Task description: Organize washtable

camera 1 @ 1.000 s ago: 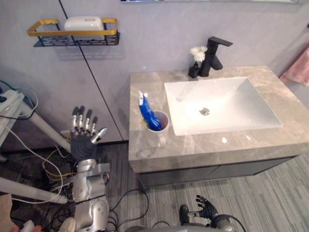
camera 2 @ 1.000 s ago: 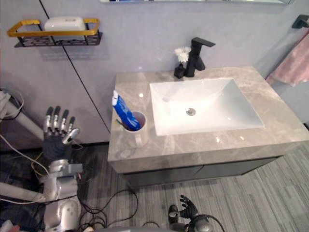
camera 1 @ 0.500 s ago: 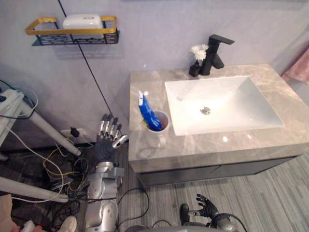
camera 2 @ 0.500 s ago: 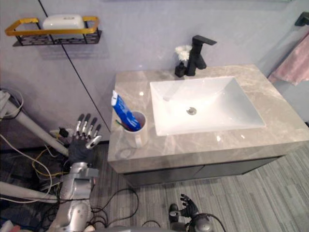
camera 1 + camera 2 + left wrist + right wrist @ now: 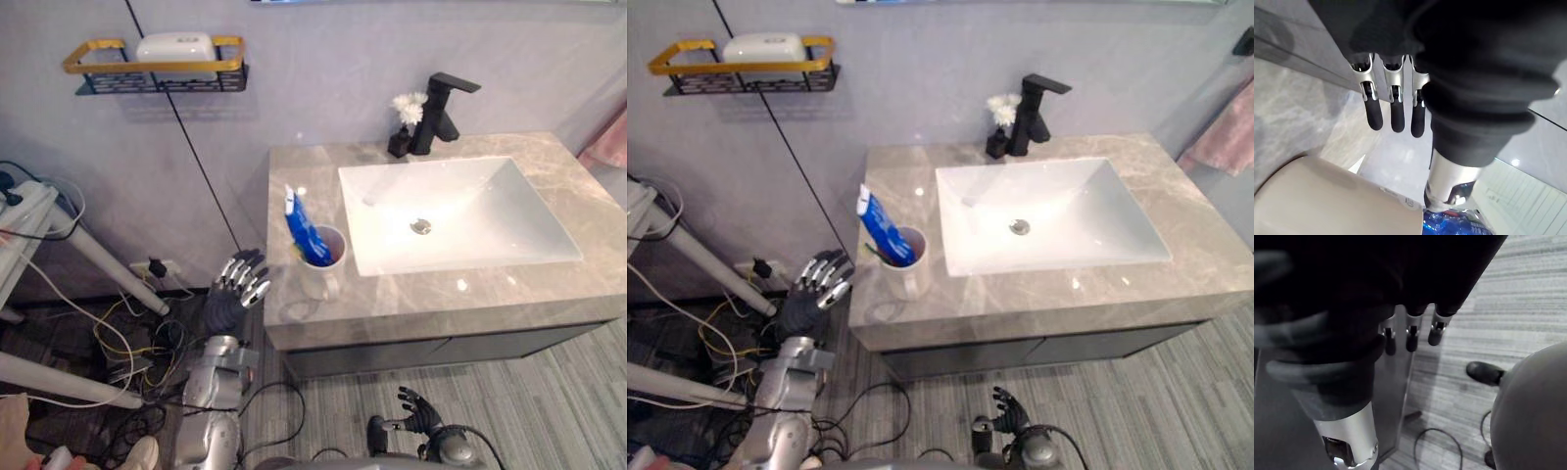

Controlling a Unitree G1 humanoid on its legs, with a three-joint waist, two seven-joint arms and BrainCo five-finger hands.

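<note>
A beige cup (image 5: 320, 269) stands near the left front of the marble countertop (image 5: 411, 304), and a blue toothpaste tube (image 5: 305, 232) leans out of it. My left hand (image 5: 239, 285) is raised just off the counter's left edge, a short way from the cup, open with relaxed fingers and touching nothing. In the left wrist view the cup (image 5: 1327, 200) and the blue tube (image 5: 1454, 223) sit just past its fingertips (image 5: 1397, 120). My right hand (image 5: 417, 419) hangs low by the floor in front of the cabinet, open and holding nothing.
A white sink basin (image 5: 456, 211) fills the counter's middle. A black faucet (image 5: 441, 106) and a small black vase with a white flower (image 5: 402, 125) stand at the back. A gold-rimmed wall shelf (image 5: 157, 69) holds a white box. White stand legs (image 5: 98, 264) lie left.
My left hand has swung right and down from beside the wall to the counter's left edge by the cup. The right hand has stayed low.
</note>
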